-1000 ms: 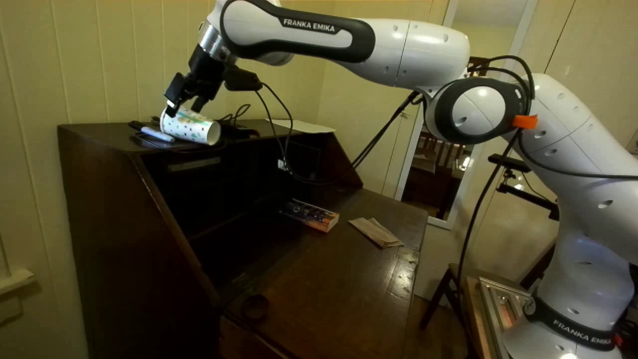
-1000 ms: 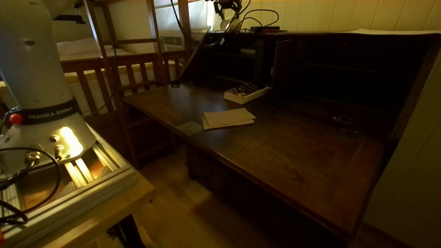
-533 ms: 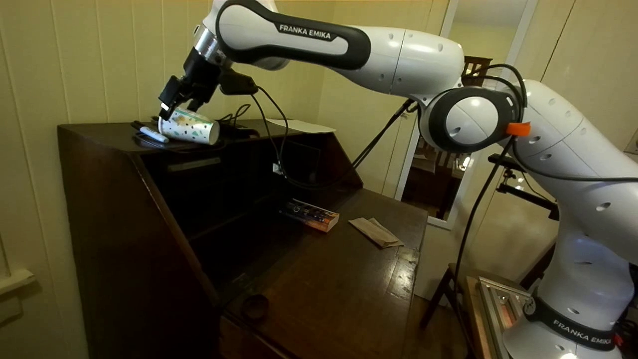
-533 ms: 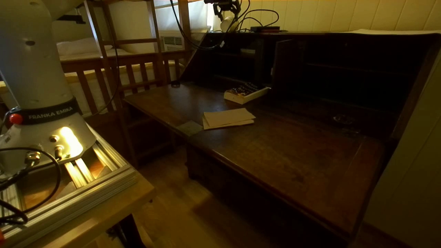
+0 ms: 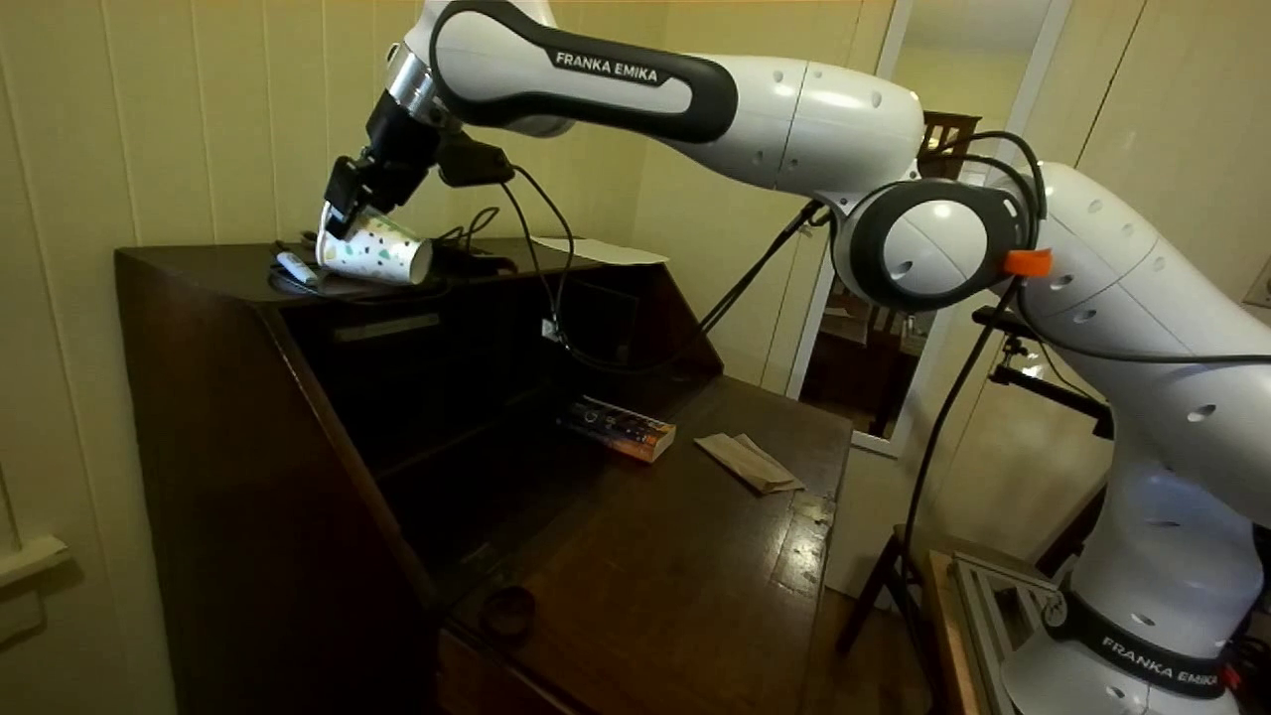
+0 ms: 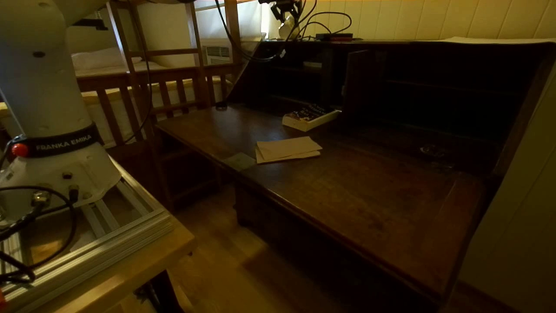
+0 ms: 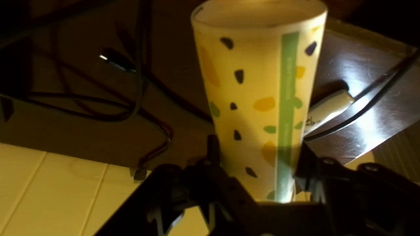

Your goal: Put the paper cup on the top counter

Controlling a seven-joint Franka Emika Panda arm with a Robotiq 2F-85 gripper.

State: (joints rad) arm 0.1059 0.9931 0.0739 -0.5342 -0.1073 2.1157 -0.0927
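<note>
The white paper cup (image 5: 375,250), with coloured specks, lies tilted on its side at the near left end of the top counter (image 5: 189,263). It also shows in an exterior view (image 6: 286,29), small and pale. In the wrist view the paper cup (image 7: 252,98) has its open rim at the top of the picture and a green stripe along its side. My gripper (image 5: 351,215) has one dark finger on each side of the cup, both touching it, near its narrow end (image 7: 257,157). I cannot tell whether the cup still rests on the counter.
A white labelled cable piece (image 7: 331,108) lies beside the cup. Black cables (image 7: 124,111) and a dark box (image 6: 334,37) are on the counter, with a paper sheet (image 5: 601,251) farther along. The lower desk leaf (image 5: 675,556) bears a book (image 5: 621,429) and a tan card (image 5: 750,464).
My gripper moved slightly left and down, then its fingers came together on the cup. The cup has turned and shifted slightly. The white cable piece beside it has shifted a little left.
</note>
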